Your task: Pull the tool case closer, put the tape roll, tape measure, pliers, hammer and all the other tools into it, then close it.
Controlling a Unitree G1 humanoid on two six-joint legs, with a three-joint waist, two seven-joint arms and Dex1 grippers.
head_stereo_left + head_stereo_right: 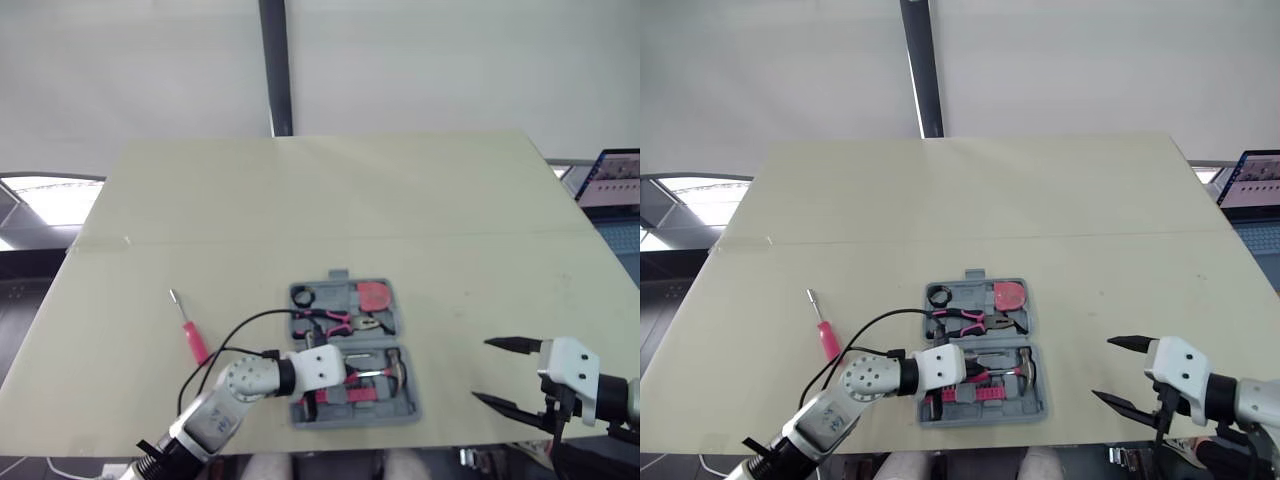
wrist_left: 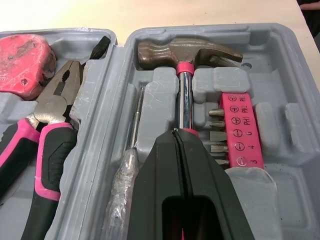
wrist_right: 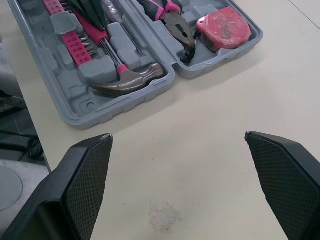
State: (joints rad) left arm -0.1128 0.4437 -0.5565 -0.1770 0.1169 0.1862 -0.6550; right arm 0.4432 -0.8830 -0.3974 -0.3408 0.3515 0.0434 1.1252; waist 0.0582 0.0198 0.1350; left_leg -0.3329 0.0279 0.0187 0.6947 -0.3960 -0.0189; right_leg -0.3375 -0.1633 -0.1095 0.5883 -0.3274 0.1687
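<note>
I see the grey plastic tool case [image 1: 408, 398] lying open on the pale cream table [image 1: 300, 200], close to the near edge. My left gripper [image 2: 176, 134] is inside its near half with the two black fingers pressed together, directly over the pink handle of the steel hammer [image 2: 185, 90]. I cannot tell if they only push on the handle or pinch a part of it. My right gripper [image 1: 482, 370] hovers wide open and empty over the bare table, to the right of the case. The first danger, I think, is the hammer: if it is not fully down in its moulded bed, lifting the left fingers may drag it out, and then the halves will not meet. The second danger is to close too early, because the pink-handled screwdriver [image 1: 191, 332] is not yet in the case; it lies on the table to the left. The third is the far half, which holds the pink-handled pliers [image 2: 55, 110], the red tape measure [image 2: 22, 60] and the small black tape roll [image 1: 303, 296]. If these sit loose, folding that half over may drop them out. Also the black cable [image 1: 240, 330] on the left arm loops near the case and could be caught in it.
</note>
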